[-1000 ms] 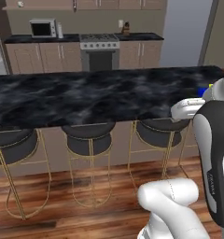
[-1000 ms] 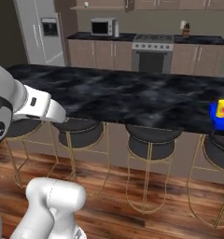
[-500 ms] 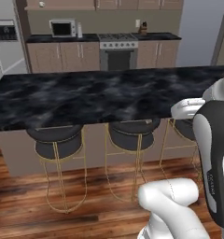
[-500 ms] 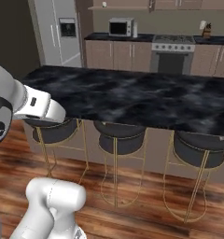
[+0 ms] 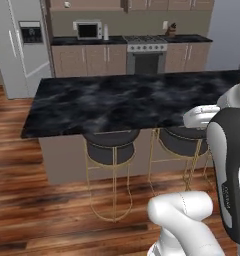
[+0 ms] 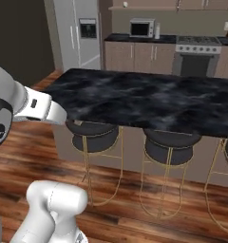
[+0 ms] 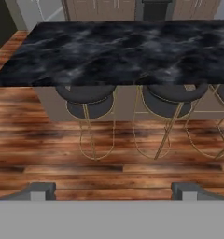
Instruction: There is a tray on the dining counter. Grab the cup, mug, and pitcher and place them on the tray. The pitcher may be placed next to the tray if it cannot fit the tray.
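Sideways the whole scene has slid since a second ago, which is the base driving: the blue tray with the yellow cup, then at the right end of the bench, has left the frame, and the left end of the bench has come in. Wooden floor lies open left of that end, toward the grey refrigerator. Three round black stools stand tucked under the near edge. At the back, a microwave and stove; no writing is legible. The hand is spread wide and holds nothing.
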### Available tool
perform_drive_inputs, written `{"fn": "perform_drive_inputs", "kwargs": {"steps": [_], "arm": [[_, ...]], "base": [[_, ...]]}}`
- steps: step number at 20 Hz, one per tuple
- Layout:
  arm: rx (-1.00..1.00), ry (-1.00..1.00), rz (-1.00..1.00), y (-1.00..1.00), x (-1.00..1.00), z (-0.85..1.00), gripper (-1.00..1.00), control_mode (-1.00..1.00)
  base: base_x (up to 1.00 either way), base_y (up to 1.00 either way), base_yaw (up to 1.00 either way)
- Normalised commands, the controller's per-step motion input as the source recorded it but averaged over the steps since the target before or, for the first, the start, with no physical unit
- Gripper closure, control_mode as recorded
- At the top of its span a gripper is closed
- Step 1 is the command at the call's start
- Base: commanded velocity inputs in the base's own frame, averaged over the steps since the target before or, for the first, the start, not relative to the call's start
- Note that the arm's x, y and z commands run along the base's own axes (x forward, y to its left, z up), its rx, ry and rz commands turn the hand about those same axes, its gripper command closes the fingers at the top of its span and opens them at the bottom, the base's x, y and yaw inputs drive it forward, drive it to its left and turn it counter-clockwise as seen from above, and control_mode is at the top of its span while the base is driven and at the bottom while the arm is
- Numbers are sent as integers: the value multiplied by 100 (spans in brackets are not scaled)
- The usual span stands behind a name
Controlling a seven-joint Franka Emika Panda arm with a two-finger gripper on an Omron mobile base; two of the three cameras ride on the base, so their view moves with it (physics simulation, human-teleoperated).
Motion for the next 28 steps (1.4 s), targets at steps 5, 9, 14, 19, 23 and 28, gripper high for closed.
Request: {"fn": "perform_drive_inputs", "kwargs": {"steps": [5, 9, 14, 19, 23, 28], "arm": [[0, 0, 0, 0, 0, 0, -100, 100], [0, 0, 0, 0, 0, 0, -100, 100], [0, 0, 0, 0, 0, 0, -100, 100], [0, 0, 0, 0, 0, 0, -100, 100], [0, 0, 0, 0, 0, 0, -100, 100], [0, 0, 0, 0, 0, 0, -100, 100]], "base": [[0, 100, 0], [0, 100, 0], [0, 100, 0], [0, 100, 0], [5, 100, -1], [20, 100, -3]]}}
